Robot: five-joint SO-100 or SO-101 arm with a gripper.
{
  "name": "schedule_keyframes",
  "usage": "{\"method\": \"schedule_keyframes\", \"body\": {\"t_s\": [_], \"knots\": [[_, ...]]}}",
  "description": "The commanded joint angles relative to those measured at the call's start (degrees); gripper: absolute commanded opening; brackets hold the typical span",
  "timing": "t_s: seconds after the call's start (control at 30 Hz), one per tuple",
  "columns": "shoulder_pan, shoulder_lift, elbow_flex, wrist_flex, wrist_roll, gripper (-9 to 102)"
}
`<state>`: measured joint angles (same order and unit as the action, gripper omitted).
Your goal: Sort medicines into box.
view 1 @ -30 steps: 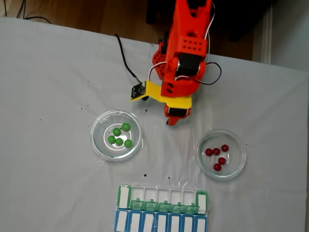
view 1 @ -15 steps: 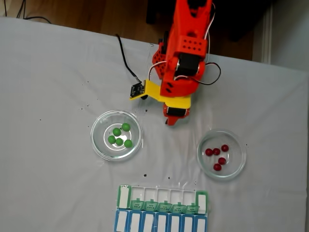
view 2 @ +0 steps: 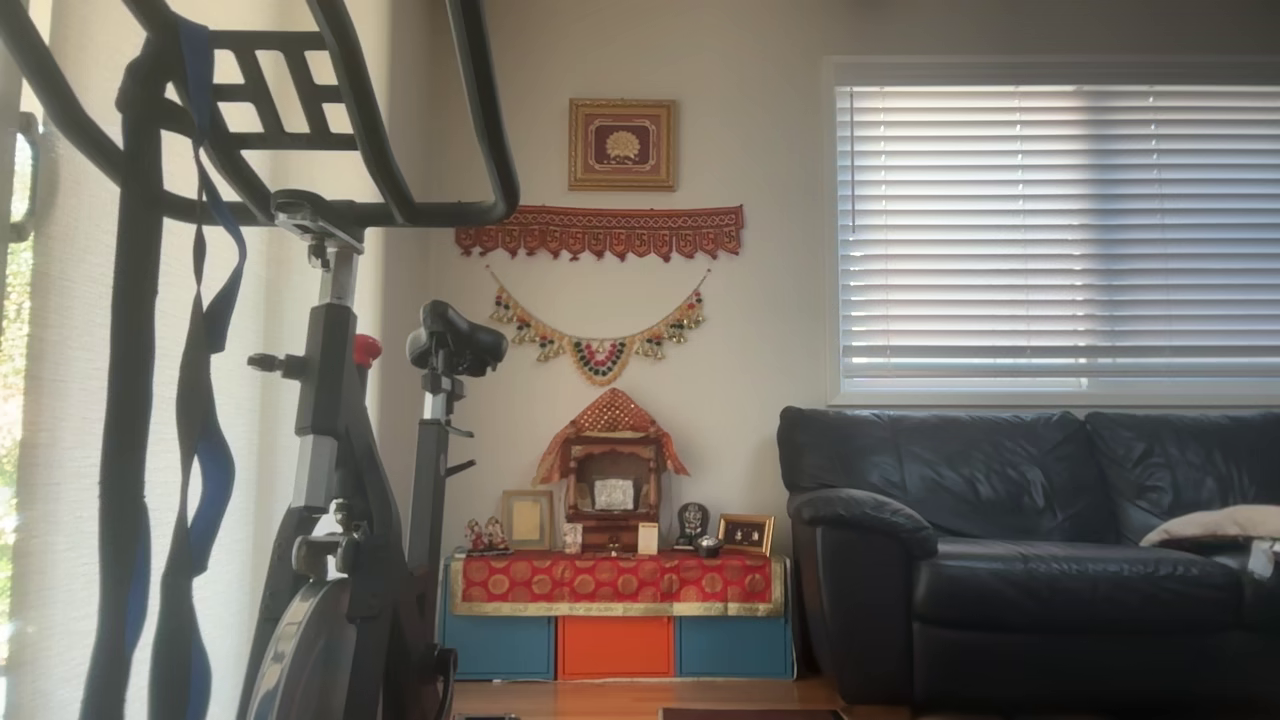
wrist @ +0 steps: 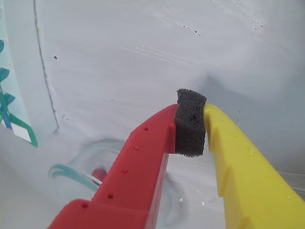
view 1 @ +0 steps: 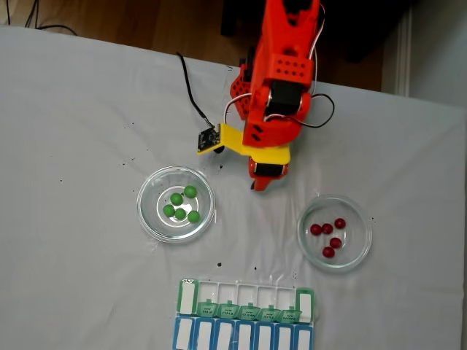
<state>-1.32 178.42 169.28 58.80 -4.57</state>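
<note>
The white cloth-covered table point(view 1: 80, 131) carries everything in the fixed view. The orange arm point(view 1: 281, 80) reaches in from the top edge, folded above the space between two glass dishes. Its gripper point(wrist: 190, 129) has a red finger and a yellow finger closed against a dark foam pad, with no ball between them, as the wrist view shows.

The left glass dish point(view 1: 176, 204) holds five green medicines point(view 1: 182, 206); the right glass dish point(view 1: 335, 232) holds five red medicines point(view 1: 328, 235). At the bottom edge lies the box point(view 1: 246, 300), its green lids mostly open, baring the white compartments, with the blue-lidded row point(view 1: 243, 337) touching it below.

Judged from this, sorting has not begun: every ball sits in its dish and no compartment shows one. The step in hand looks like the approach to a first pick. The next move calls for spreading the fingers, lowering over one dish, and closing on a single small, glossy ball without nudging its neighbours.
</note>
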Motion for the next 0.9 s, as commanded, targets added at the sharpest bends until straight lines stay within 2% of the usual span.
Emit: {"method": "schedule_keyframes", "body": {"t_s": [0.0,0.2,0.4,0.5,0.57,0.63,0.73,0.77,0.87], "knots": [[-1.76,0.62,-5.36,0.62,-0.26,1],[-4.66,-0.18,-15.12,2.46,0.35,1],[-9.58,-21.01,-34.8,9.32,-2.02,1],[-12.66,-23.47,-41.92,12.3,-2.02,1],[-15.21,-25.84,-46.76,15.56,-5.27,1],[-17.75,-34.89,-56.07,23.2,-7.29,1],[-19.86,-49.31,-69.35,30.06,-6.77,1],[-20.57,-51.94,-71.63,30.41,-6.15,1],[-22.76,-50.89,-68.47,24.7,-6.24,1]]}}
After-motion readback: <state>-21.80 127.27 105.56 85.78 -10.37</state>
